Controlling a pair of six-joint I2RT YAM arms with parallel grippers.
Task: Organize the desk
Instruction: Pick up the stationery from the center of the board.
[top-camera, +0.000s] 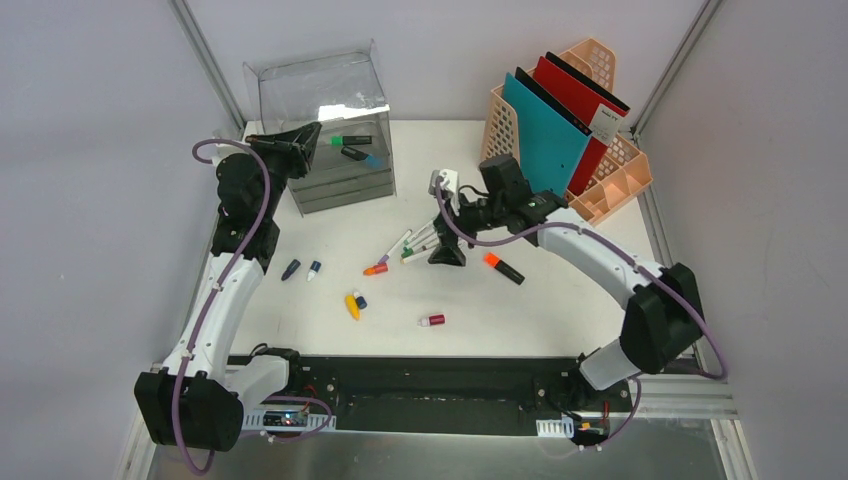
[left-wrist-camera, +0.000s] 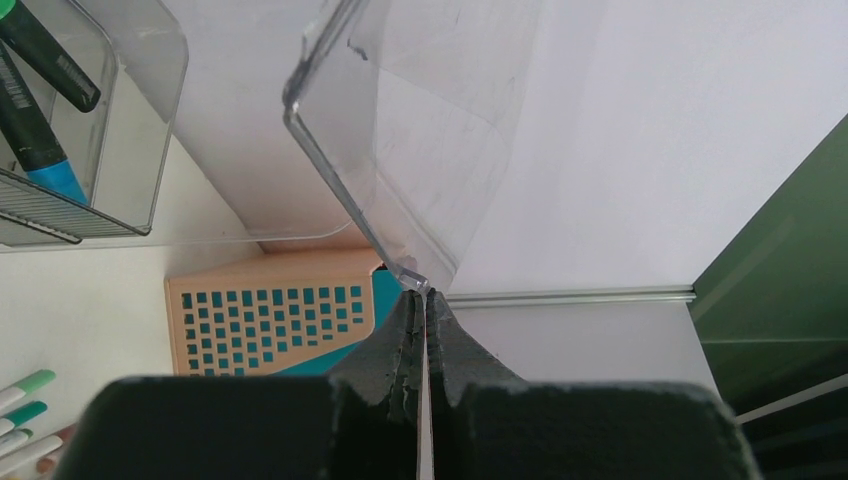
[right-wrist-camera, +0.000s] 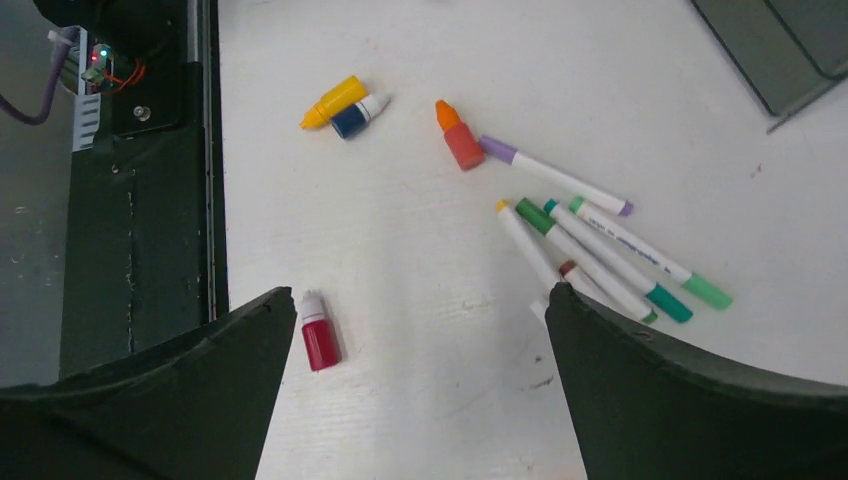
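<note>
**Right gripper (right-wrist-camera: 420, 300) wide open over the pens, left gripper (left-wrist-camera: 420, 300) closed at the clear box**

The white surface (top-camera: 520, 320) fills the middle of the top view, with its black rail along the near edge by the arm bases. The right gripper hangs above its centre with the jaws spread wide and nothing between them. Below it lies a loose bundle of pens (right-wrist-camera: 590, 240), and a small red bottle (right-wrist-camera: 318, 335) lies just beside one fingertip in the wrist view. An orange bottle (right-wrist-camera: 458, 135) touches the end of a purple-capped pen. A yellow bottle (right-wrist-camera: 335, 100) and a blue bottle (right-wrist-camera: 360, 113) lie together nearer the rail.

The left gripper is at the far left corner, jaws pressed together, its tips meeting a corner of the clear box (left-wrist-camera: 400, 150). It may be pinching that thin wall, but the view does not settle it. A peach file rack (top-camera: 610, 180) stands at the far right.
</note>
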